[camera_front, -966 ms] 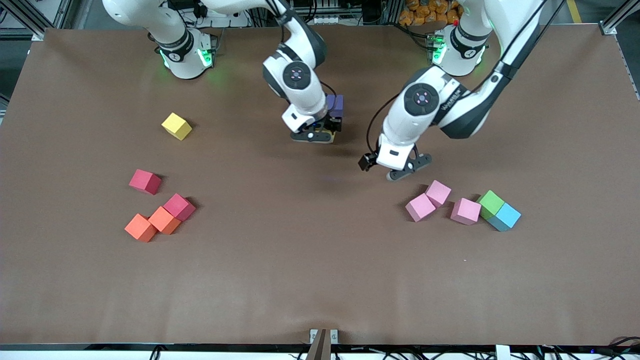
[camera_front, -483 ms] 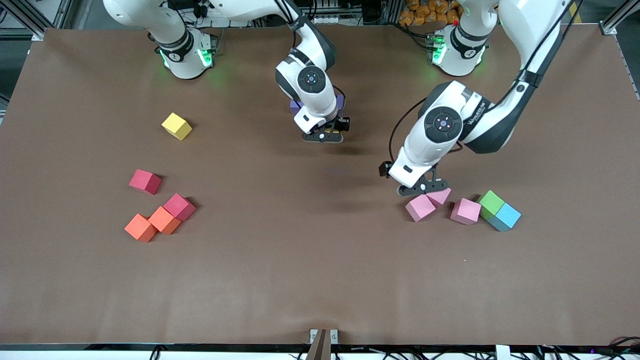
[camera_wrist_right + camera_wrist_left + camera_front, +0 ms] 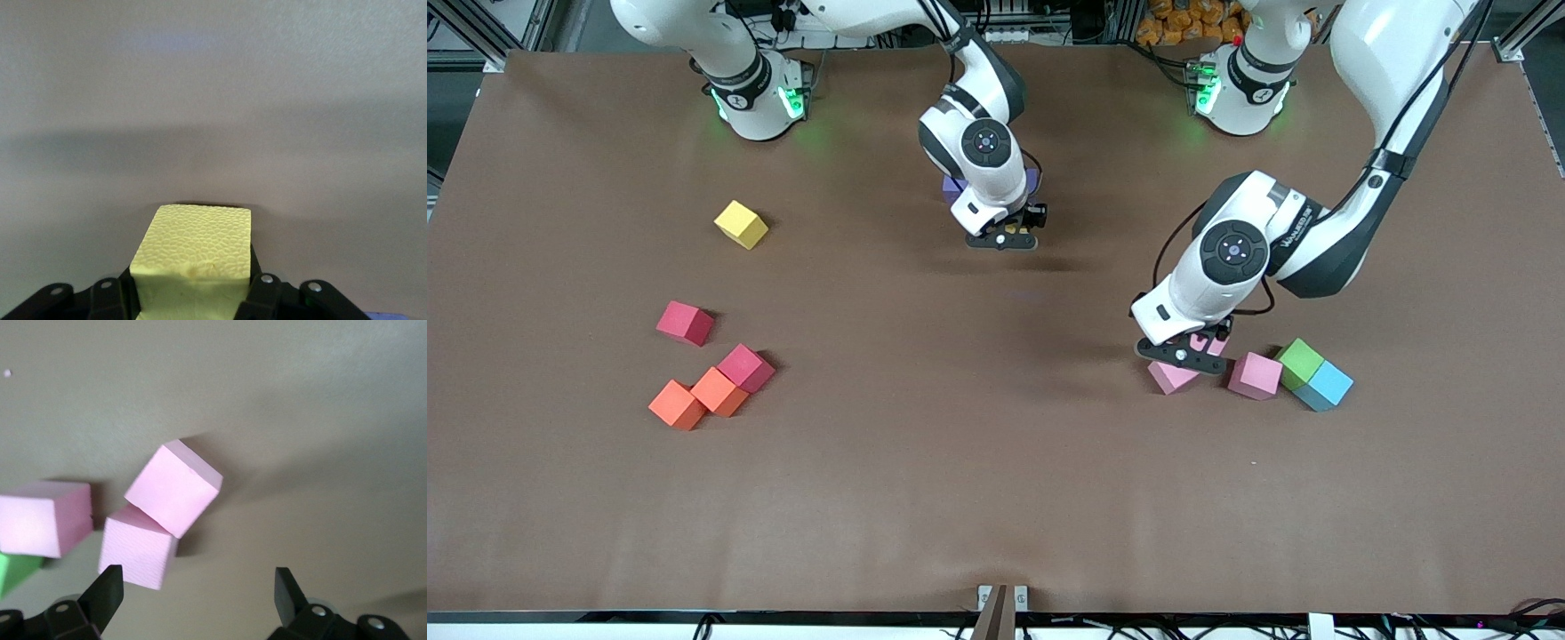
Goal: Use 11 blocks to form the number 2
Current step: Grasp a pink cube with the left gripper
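Two orange blocks (image 3: pixel 696 397) sit lowest in the front view at lower left, touching corner to corner, a crimson block (image 3: pixel 745 367) just above them and another crimson block (image 3: pixel 685 322) apart, higher up. At lower right, the sky-blue block (image 3: pixel 1327 384) presses against the green block (image 3: pixel 1299 360), with a pink block (image 3: pixel 1255 375) beside them.

My left gripper (image 3: pixel 1181 357) hangs wide open, high over two more pink blocks (image 3: pixel 162 517) that touch at a corner. That is my worry: in the left wrist view the pair sits skewed toward one fingertip (image 3: pixel 107 590), so closing down there could catch both blocks or shove one aside.

Higher up, the yellow block (image 3: pixel 741 223) lies alone at upper left on the bench (image 3: pixel 996 480). My right gripper (image 3: pixel 1005 238) is clamped shut on a pale yellow block (image 3: pixel 195 250), low over upper centre, right by a purple block (image 3: pixel 953 188) peeking past the wrist. Release crooked and it could nudge the purple one out of line. No number 2 is formed yet.
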